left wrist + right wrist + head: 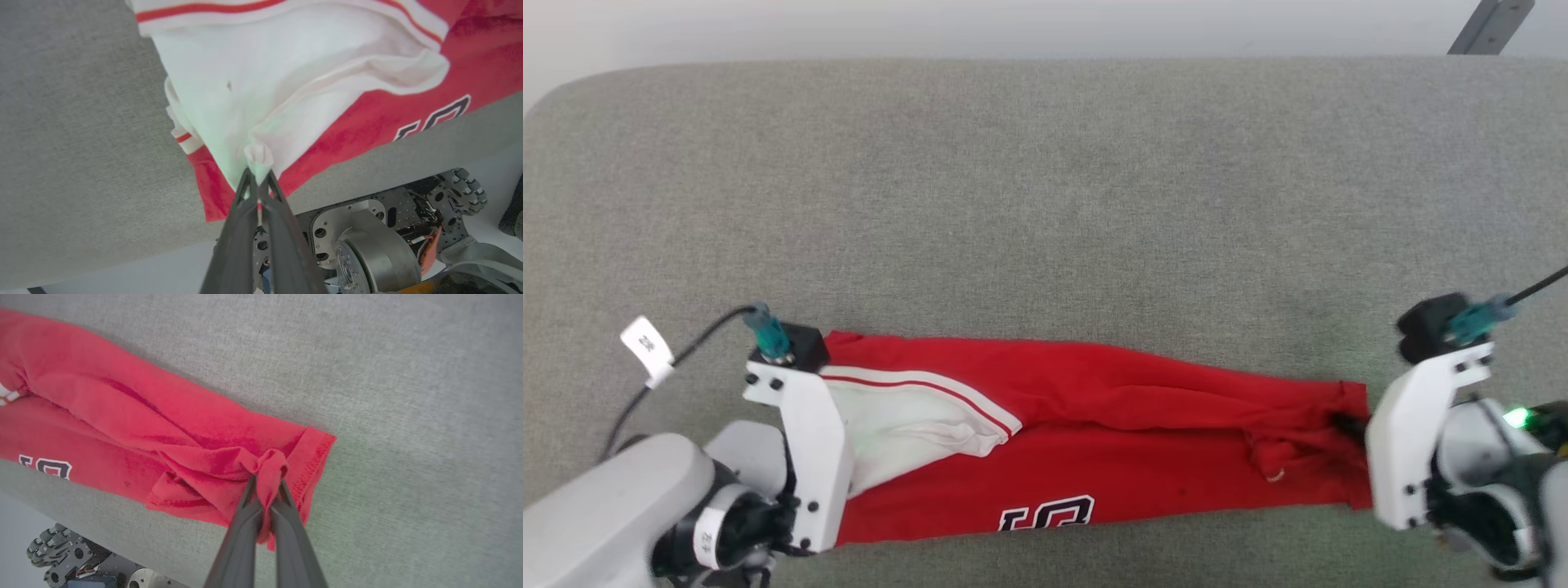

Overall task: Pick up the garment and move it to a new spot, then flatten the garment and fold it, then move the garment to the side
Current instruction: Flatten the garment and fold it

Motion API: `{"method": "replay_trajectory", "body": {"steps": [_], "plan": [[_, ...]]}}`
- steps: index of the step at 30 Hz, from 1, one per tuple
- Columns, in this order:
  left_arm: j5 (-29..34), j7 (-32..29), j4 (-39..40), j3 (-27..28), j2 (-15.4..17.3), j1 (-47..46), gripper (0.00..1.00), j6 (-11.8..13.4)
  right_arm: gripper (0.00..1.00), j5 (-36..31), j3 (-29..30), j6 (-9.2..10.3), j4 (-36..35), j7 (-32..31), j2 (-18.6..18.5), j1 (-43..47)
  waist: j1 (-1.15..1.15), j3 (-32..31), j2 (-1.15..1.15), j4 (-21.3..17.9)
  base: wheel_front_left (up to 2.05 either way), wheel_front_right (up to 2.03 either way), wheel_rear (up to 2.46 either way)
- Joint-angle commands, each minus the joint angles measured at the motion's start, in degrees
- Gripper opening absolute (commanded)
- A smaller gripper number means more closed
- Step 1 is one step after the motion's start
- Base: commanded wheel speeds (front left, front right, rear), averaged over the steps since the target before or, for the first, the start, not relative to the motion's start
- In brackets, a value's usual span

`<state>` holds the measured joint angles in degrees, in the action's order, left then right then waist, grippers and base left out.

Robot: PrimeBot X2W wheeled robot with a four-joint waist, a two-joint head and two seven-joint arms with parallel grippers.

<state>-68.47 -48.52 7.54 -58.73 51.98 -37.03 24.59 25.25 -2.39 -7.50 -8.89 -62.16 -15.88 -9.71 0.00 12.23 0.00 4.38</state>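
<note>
The garment (pixel 1143 425) lies folded lengthwise along the near edge of the grey surface (pixel 1045 204). My left gripper (pixel 257 175) is clamped on a white sleeve fold; my right gripper (pixel 265 486) is clamped on the red hem.

Lettering (pixel 1046 514) cut off at the garment's (pixel 1143 408) near edge, can't read it; right arm's connector (pixel 1474 320) smeared with blur.
</note>
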Motion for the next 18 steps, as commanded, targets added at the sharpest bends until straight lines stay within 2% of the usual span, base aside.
{"method": "replay_trajectory", "body": {"steps": [1, 2, 3, 4, 10, 15, 18], "plan": [[-0.34, 0.72, -1.07, -0.06, -0.64, 0.94, 0.00, -1.03, 0.21, -0.08, -0.76, 0.03, 1.02, 1.01, 0.54, -0.12, 0.00, -0.22, 0.00, -0.02, 0.00, 0.00, 0.00], [-0.39, 1.71, -2.50, -0.18, -1.28, 1.31, 0.33, -2.10, 0.45, -0.11, -1.38, 0.03, 2.37, 1.68, 0.52, -0.44, 0.00, -0.46, 0.00, -0.04, 0.00, 0.00, 0.00], [-0.60, 3.06, -4.00, 0.36, -1.92, 1.57, 0.52, -2.56, 1.00, 0.19, -1.74, 0.03, 3.40, 2.47, 0.71, -0.72, 0.00, -0.61, 0.00, -0.03, 0.00, 0.00, 0.00], [-0.71, 4.40, -5.39, 0.79, -2.47, 1.93, 1.00, -3.25, 1.00, 0.16, -2.07, 0.03, 4.33, 3.13, 0.81, -1.02, 0.00, -0.86, 0.00, 0.02, 0.00, 0.00, 0.00], [-1.43, 12.56, -7.68, 3.81, -2.79, 3.87, 1.00, -6.59, 1.00, 2.01, -2.40, 0.03, 3.96, 4.98, 0.30, -0.33, 0.00, -2.18, 0.00, 0.33, 0.00, 0.00, 0.00], [0.37, 23.88, -5.45, 7.42, -1.49, 7.05, 1.00, -8.40, 1.00, 2.96, 0.36, 0.03, 0.29, 5.25, -0.50, 1.66, 0.00, -3.00, 0.00, 0.73, 0.00, 0.00, 0.00], [1.05, 31.15, -4.12, 9.47, -0.84, 10.06, 1.00, -8.38, 1.00, 3.21, 3.45, 0.03, -0.55, 5.02, -0.45, 3.08, 0.00, -3.09, 0.00, 1.19, 0.00, 0.00, 0.00]]}}
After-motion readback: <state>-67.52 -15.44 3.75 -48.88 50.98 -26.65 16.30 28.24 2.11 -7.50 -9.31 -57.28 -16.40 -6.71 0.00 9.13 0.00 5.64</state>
